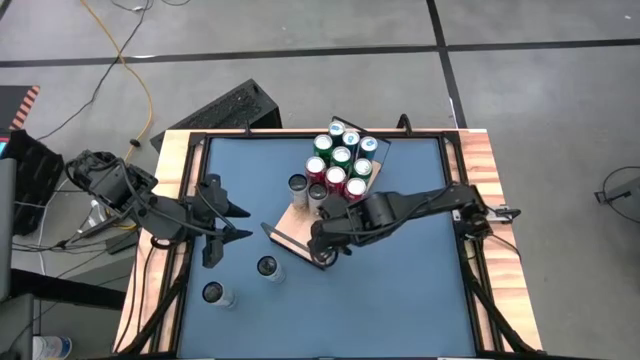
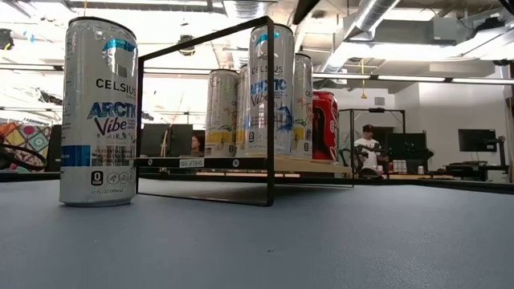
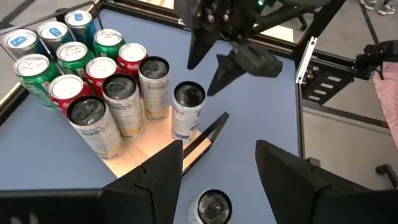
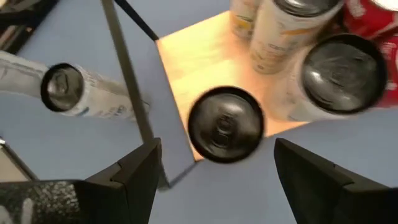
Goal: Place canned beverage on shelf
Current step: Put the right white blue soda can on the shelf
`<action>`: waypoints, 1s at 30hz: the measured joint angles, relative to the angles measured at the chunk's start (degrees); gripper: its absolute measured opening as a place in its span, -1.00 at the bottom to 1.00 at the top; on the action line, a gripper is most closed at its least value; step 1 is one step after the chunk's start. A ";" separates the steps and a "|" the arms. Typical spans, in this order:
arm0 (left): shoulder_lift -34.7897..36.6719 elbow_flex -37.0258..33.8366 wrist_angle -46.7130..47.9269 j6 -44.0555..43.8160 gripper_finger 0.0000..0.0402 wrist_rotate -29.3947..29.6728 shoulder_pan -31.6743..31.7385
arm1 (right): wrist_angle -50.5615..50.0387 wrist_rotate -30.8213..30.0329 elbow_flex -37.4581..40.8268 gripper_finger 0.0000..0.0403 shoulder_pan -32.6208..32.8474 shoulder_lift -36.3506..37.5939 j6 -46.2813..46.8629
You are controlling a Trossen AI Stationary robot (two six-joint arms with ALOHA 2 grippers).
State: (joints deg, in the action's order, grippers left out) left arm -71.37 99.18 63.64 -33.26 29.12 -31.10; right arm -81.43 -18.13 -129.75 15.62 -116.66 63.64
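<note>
Right wrist view looks straight down between the right claw's [image 4: 216,144] two dark fingers, which stand spread wide and released, holding nothing. Directly under the gap between them, with blue showing on either side, stands a black-topped can [image 4: 225,124]. It sits upright on the corner of the shelf [image 4: 199,56], right at the edge of the light-wood board. Just ahead of the claw, past that can, a taller silver can [image 4: 342,71] and a pale one [image 4: 280,31] stand close together on the same board, with a red can [image 4: 373,18] at their far side. To one side of the claw the thin black wire rail [image 4: 127,81] runs along the board's edge. Beyond the rail another silver can [image 4: 68,90] stands on the blue table [image 1: 400,300], off the shelf.

Seen from above, the right arm reaches in from the table's right rim, and the claw hangs over the shelf's near corner. The cluster of green, red and blue cans [image 1: 342,155] fills the shelf's far end, away from the claw.

Well apart on the claw's left, the left claw [image 1: 240,222] hovers over bare table with its fingers parted and nothing between them. Two loose cans [image 1: 267,267] [image 1: 213,293] stand on the table nearer the front edge than it.

At table height, a person [image 2: 368,144] sits in the room beyond the shelf.
</note>
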 joint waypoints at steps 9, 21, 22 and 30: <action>0.00 0.00 -0.01 -0.42 -0.07 -0.37 -0.04 | -0.38 -0.16 0.13 0.47 -0.35 -1.15 0.87; 0.00 0.00 0.07 -0.43 -0.07 -0.34 -0.04 | 0.53 -0.12 0.07 0.47 -1.03 -4.35 0.59; 0.00 0.00 0.07 -0.42 -0.07 -0.33 -0.04 | 0.40 -0.13 0.07 0.47 -1.03 -4.39 0.59; 0.00 0.00 0.57 -0.30 -0.07 -0.32 -0.04 | 0.46 -0.01 0.09 0.46 -2.10 -4.60 0.48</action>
State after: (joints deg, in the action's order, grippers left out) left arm -71.37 99.18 64.20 -33.56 28.80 -31.14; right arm -80.97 -18.14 -129.67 13.52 -121.26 64.12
